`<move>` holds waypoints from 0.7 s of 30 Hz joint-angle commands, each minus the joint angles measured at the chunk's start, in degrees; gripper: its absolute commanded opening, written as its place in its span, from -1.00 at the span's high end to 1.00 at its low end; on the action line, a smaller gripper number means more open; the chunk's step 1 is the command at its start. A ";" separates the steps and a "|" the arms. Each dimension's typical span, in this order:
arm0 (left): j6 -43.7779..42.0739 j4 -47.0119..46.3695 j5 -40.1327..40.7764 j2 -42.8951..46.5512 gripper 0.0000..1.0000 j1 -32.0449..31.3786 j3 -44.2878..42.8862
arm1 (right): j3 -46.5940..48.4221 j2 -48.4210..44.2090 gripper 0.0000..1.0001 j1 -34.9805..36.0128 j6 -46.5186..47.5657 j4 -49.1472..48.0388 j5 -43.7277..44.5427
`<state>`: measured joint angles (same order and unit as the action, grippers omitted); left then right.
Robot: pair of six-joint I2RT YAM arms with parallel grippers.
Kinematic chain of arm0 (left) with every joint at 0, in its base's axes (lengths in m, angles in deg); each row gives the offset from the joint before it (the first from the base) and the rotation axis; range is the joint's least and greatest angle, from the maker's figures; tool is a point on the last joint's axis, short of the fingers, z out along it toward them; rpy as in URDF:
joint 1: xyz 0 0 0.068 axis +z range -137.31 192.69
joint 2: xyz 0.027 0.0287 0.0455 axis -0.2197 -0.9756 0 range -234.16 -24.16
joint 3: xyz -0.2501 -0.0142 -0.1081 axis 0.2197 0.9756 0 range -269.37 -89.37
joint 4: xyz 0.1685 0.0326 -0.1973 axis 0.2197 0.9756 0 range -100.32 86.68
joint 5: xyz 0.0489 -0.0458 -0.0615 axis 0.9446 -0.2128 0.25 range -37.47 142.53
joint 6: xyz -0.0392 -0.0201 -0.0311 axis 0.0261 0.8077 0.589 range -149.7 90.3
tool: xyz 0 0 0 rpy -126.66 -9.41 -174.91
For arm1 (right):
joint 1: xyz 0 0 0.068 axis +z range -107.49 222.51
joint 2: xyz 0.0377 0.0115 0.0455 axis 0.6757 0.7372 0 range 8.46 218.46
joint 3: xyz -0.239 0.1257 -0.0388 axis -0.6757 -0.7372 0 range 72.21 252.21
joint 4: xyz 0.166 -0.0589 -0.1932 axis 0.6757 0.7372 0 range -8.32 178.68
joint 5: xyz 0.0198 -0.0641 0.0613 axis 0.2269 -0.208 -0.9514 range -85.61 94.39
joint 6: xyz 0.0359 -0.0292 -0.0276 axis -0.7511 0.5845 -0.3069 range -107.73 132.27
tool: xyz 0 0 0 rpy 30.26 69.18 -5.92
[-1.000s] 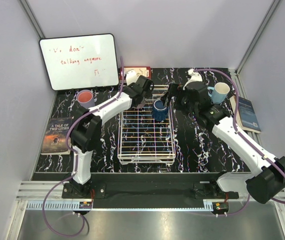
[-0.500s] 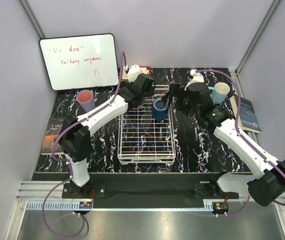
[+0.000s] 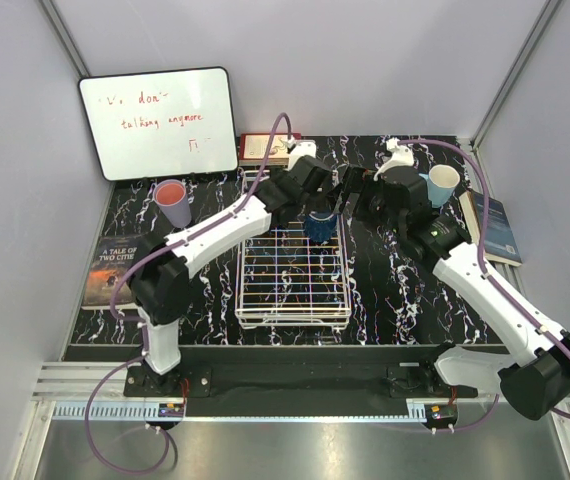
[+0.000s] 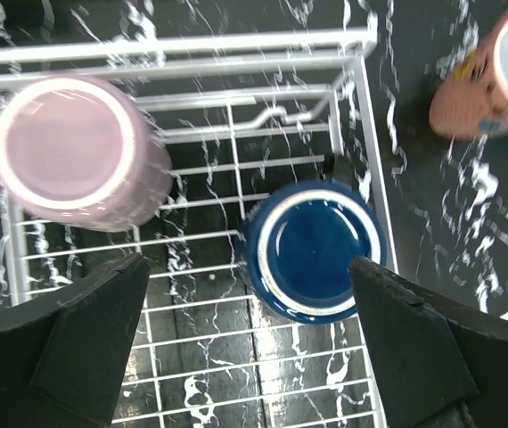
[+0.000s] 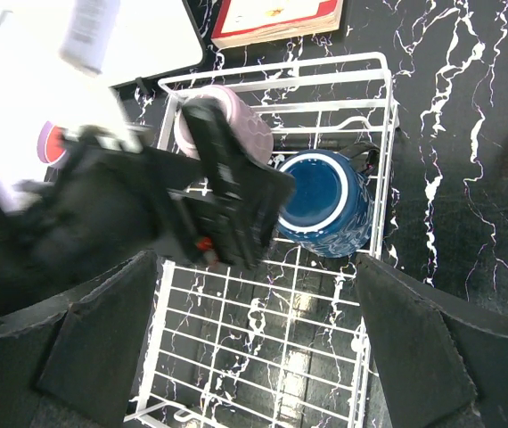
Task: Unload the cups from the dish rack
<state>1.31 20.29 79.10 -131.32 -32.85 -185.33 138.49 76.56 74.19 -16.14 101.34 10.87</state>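
In the last second the left arm point(image 3: 215, 225) has swung from the far left corner of the dish rack point(image 3: 293, 321) toward the right. The left fingers point(image 4: 76, 339) now hang spread wide above the dark blue cup point(image 3: 318, 222). The right fingers point(image 5: 414, 357), also spread wide and holding nothing, have hardly moved and face the same cup from the other side. The cup itself has not moved: it stands upside down in the far right corner of the rack. I judge that no cup was unloaded in this time, and that both arms now aim at one cup, so one of them should give way. Beside it in the rack stands a mauve cup point(image 4: 71, 152), also upside down, which makes two cups left inside. On the worktop point(image 3: 385, 290) I count three cups: a salmon pink cup point(image 3: 172, 200) at the left, a light blue cup point(image 3: 443, 183) at the right, and a terracotta cup point(image 4: 486, 80) just outside the rack's corner. A sixth cup I cannot find. There is also one whiteboard point(image 3: 160, 120) and three books: a dark book point(image 3: 115, 270), a red book point(image 3: 265, 148) and a blue book point(image 3: 495, 228).
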 commanded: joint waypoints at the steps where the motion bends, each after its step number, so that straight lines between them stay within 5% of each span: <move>1: -3.48 0.50 -5.38 -2.71 -0.98 -0.34 -3.35 | -0.36 -1.30 -0.99 0.49 -0.51 -0.68 0.46; 21: -7.71 1.38 -11.80 -7.28 -0.98 -1.48 -7.22 | -0.98 -1.12 -0.99 0.40 -0.86 -0.68 0.37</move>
<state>-4.68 22.65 69.53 -137.70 -33.61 -189.85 137.55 76.56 74.19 -16.53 101.53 10.94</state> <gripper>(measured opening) 0.987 0.994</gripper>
